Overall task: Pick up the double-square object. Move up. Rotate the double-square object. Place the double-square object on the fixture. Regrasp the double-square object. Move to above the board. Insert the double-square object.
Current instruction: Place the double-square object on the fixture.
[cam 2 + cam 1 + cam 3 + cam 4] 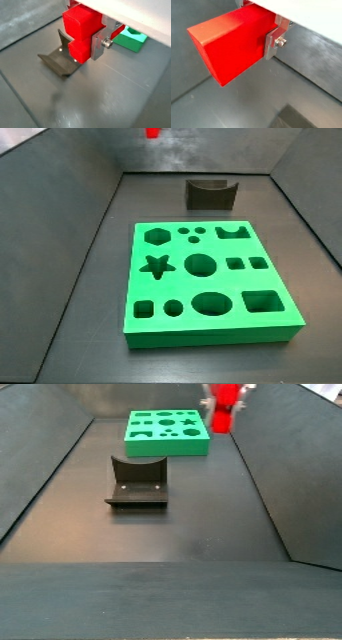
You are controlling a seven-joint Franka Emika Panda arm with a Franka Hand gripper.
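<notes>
My gripper (pixel 83 42) is shut on the double-square object (pixel 81 31), a bright red stepped block, and holds it high in the air. In a wrist view the block's broad red face (pixel 231 47) fills the space beside one silver finger (pixel 272 44); the other finger is hidden behind it. The fixture (pixel 62 61), a dark notched block, stands on the floor below the held piece. In both side views the red piece (pixel 225 409) (pixel 152 132) hangs at the upper edge, above the floor. The green board (pixel 207 278) with its shaped cut-outs lies flat, apart from the fixture (pixel 211 193).
Grey sloping walls (pixel 80 238) enclose the dark floor on both sides. In a side view the fixture (pixel 136 481) stands in front of the board (pixel 167 431). A corner of the board (pixel 130 40) shows past the finger in a wrist view.
</notes>
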